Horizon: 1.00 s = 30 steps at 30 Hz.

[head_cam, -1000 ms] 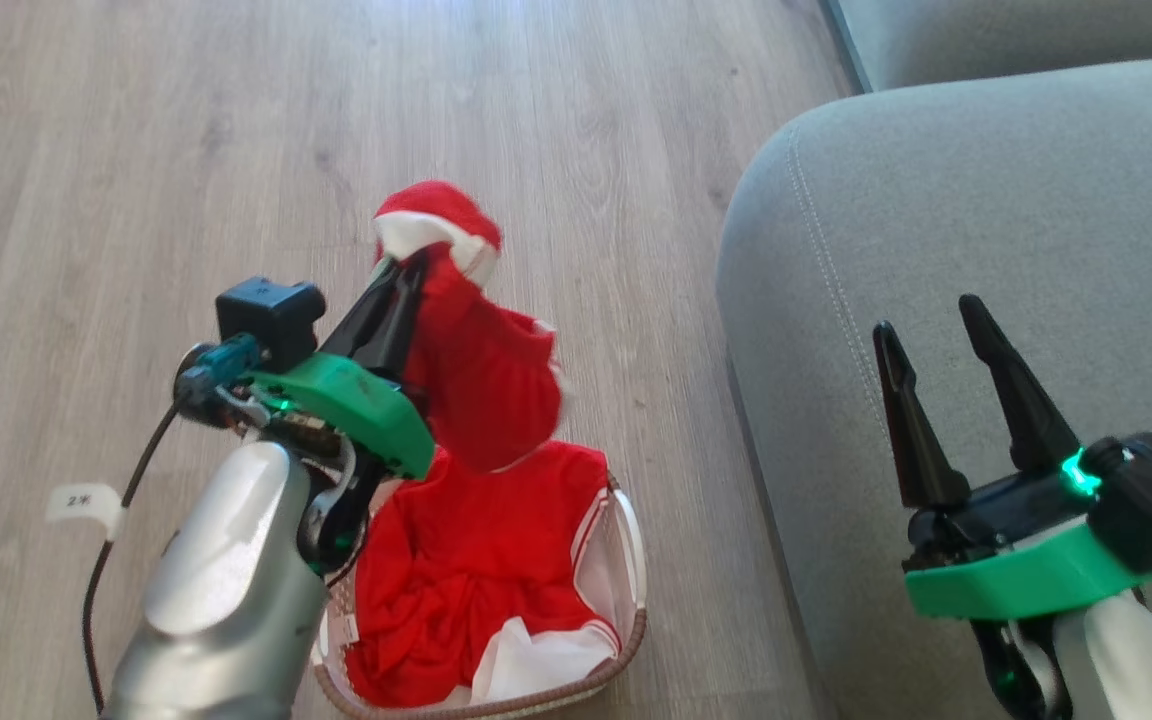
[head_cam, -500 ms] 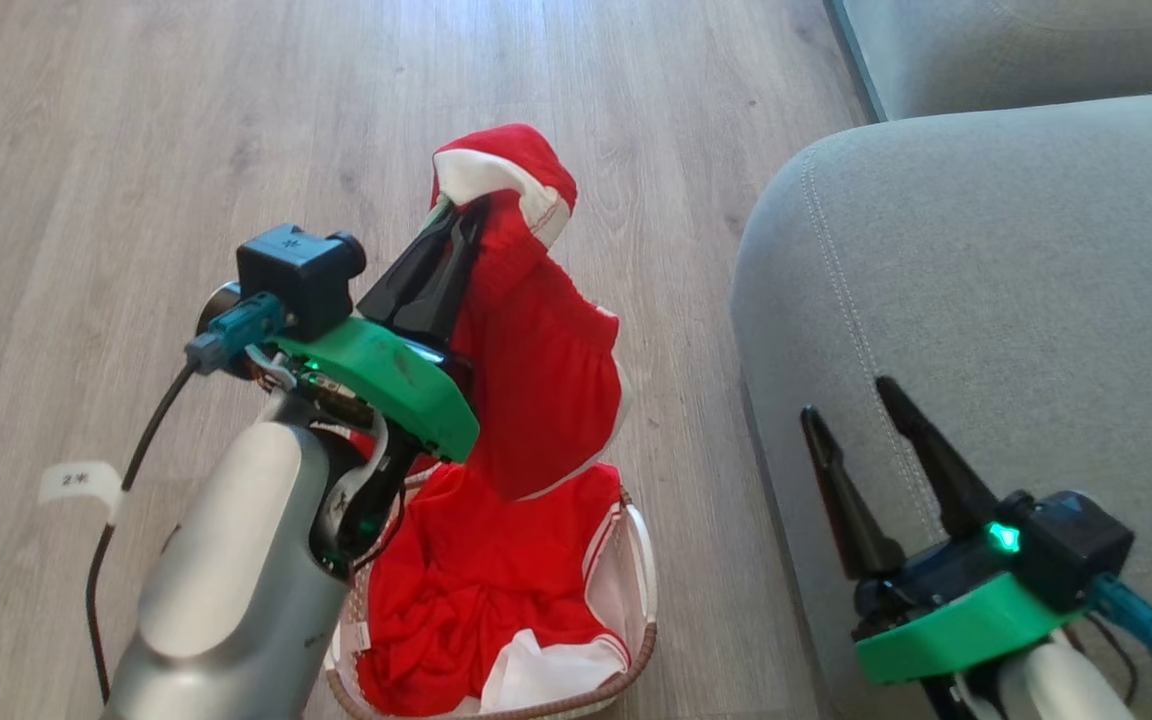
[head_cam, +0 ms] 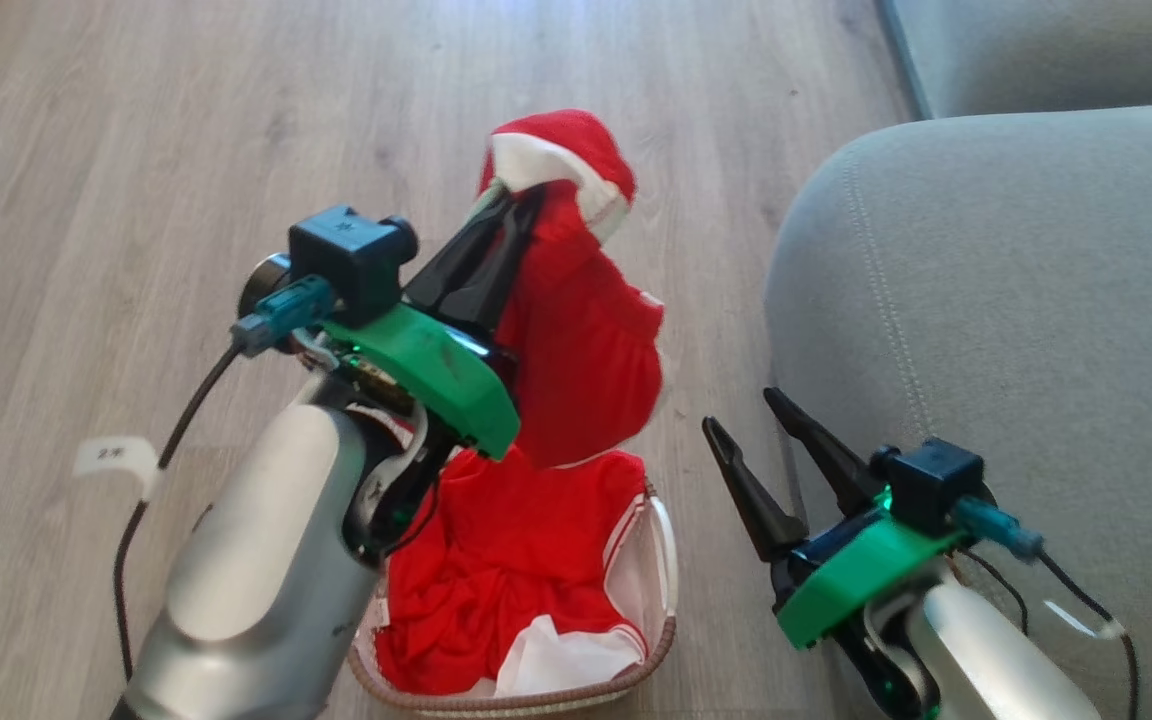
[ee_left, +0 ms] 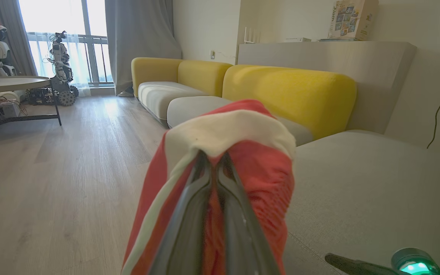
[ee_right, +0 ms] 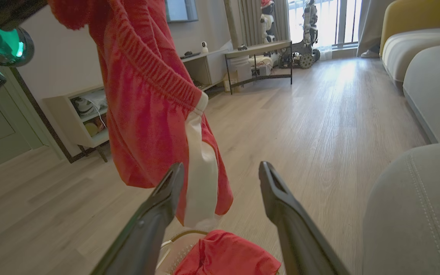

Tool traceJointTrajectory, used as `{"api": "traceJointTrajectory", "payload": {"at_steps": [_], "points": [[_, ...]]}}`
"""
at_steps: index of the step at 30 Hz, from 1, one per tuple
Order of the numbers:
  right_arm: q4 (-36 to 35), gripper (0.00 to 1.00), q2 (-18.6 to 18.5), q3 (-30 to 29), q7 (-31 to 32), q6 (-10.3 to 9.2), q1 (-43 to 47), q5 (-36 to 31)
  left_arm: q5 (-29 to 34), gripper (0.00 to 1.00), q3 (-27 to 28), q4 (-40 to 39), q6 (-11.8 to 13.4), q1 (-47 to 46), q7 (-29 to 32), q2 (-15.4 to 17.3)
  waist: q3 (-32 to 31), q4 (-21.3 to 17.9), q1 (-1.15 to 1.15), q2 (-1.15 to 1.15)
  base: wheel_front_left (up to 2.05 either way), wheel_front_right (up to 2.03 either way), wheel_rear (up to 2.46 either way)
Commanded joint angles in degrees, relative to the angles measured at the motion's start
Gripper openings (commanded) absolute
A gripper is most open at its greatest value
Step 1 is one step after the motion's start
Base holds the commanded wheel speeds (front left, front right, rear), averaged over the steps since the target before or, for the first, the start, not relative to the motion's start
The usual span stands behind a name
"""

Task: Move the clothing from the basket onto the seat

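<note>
In the head view the left gripper [head_cam: 519,200] has its two fingers pressed together on a fold of the lifted garment [head_cam: 586,370], which hangs red and white in the air above the far end of the basket [head_cam: 536,700]. The second garment [head_cam: 506,570] lies crumpled inside the basket, which stands on the wooden floor [head_cam: 236,150] just beside the seat [head_cam: 1016,300]. The right gripper [head_cam: 736,410] has its fingers apart and holds nothing, at the front edge of the seat. In the left wrist view the left gripper [ee_left: 212,160] is clamped on the lifted garment [ee_left: 258,172], with the cloth draped over the fingertips, and the seat [ee_left: 357,183] lies at the right. In the right wrist view the right gripper [ee_right: 220,168] stands spread, the lifted garment [ee_right: 147,114] hangs beyond it, and the second garment [ee_right: 224,256] rests in the basket [ee_right: 174,250] below.
</note>
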Motion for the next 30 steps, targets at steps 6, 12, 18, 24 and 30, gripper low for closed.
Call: {"api": "traceJointTrajectory", "payload": {"at_steps": [6,12,18,24,30], "points": [[6.61,1.0,-0.7,5.2,-0.37,-0.01,-8.69,4.8,-0.76,0.0,-0.66,-0.88,-1.44,-5.88,0.23,-0.31,1.3,3.1,0.0,0.0,0.0,0.0,0.0],[10.88,1.0,-1.62,11.32,-0.37,-0.01,-12.74,11.84,-1.19,0.0,-3.33,-0.09,-2.2,-7.61,0.15,-1.29,2.06,5.77,0.0,0.0,0.0,0.0,0.0],[14.04,1.0,-2.96,16.53,-0.37,-0.01,-16.67,16.72,-1.94,0.0,-6.29,0.54,-2.76,-9.32,0.06,-2.2,2.69,8.46,0.0,0.0,0.0,0.0,0.0],[16.36,1.0,-2.86,19.15,-0.37,-0.01,-19.55,17.3,-2.69,0.0,-7.86,0.6,-2.89,-9.98,0.01,-2.67,2.71,9.76,0.0,0.0,0.0,0.0,0.0],[17.21,0.0,-2.03,18.73,-0.37,-0.01,-20.59,16.66,-3.35,0.0,-8.76,0.76,-2.86,-10.03,-0.06,-2.91,2.36,10.36,0.0,0.0,0.0,0.0,0.0]]}}
